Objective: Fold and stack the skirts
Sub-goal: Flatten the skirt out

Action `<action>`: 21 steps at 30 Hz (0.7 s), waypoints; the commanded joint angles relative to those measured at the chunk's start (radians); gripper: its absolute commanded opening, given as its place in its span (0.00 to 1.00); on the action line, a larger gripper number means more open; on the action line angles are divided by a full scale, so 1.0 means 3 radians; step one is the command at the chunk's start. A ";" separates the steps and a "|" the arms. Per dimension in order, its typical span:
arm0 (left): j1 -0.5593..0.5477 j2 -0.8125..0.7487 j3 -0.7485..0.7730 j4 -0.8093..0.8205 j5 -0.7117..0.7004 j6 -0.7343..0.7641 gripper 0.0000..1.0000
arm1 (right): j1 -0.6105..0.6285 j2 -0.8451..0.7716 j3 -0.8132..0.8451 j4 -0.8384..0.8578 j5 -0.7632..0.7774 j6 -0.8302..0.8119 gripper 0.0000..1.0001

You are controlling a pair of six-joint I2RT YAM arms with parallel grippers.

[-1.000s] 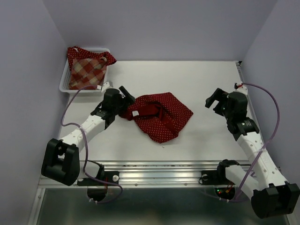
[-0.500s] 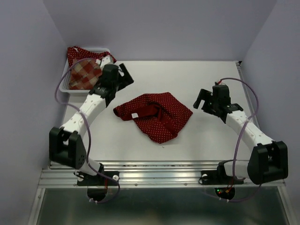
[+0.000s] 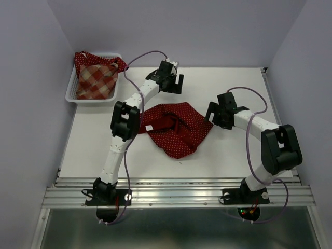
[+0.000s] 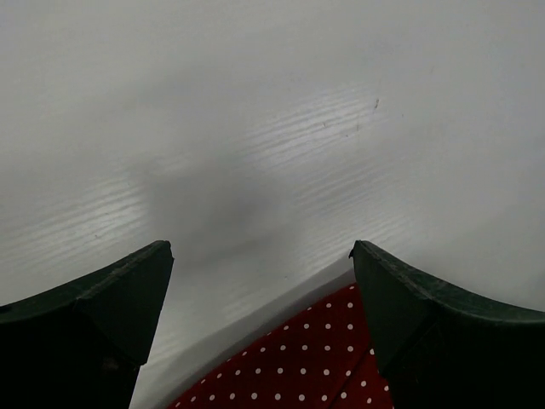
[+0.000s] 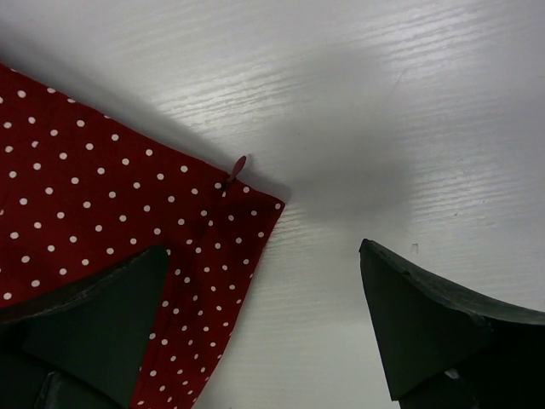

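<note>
A crumpled dark red polka-dot skirt (image 3: 176, 127) lies in the middle of the table. My left gripper (image 3: 173, 85) hangs open just behind its far edge; in the left wrist view that gripper (image 4: 260, 251) is empty, with the skirt's edge (image 4: 298, 366) low between the fingers. My right gripper (image 3: 212, 118) is open at the skirt's right corner. In the right wrist view that gripper (image 5: 262, 249) has its left finger over the dotted cloth (image 5: 85, 196) and its right finger over bare table. A plaid skirt (image 3: 96, 80) and another dark red skirt (image 3: 83, 58) sit in the basket.
The white mesh basket (image 3: 71, 96) stands at the table's back left corner. Purple walls close in the left, back and right sides. The left arm's elbow (image 3: 124, 119) rises beside the skirt's left end. A metal rail (image 3: 176, 194) runs along the near edge.
The left arm swung from the basket side to behind the skirt's far edge. The right arm moved left up to the skirt's right corner. Both grippers stayed open.
</note>
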 commanded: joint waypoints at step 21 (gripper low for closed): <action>-0.0092 -0.0766 -0.1830 0.0630 0.0868 -0.0096 0.00 | 0.0207 0.0371 -0.0088 0.0388 -0.0105 0.0162 0.51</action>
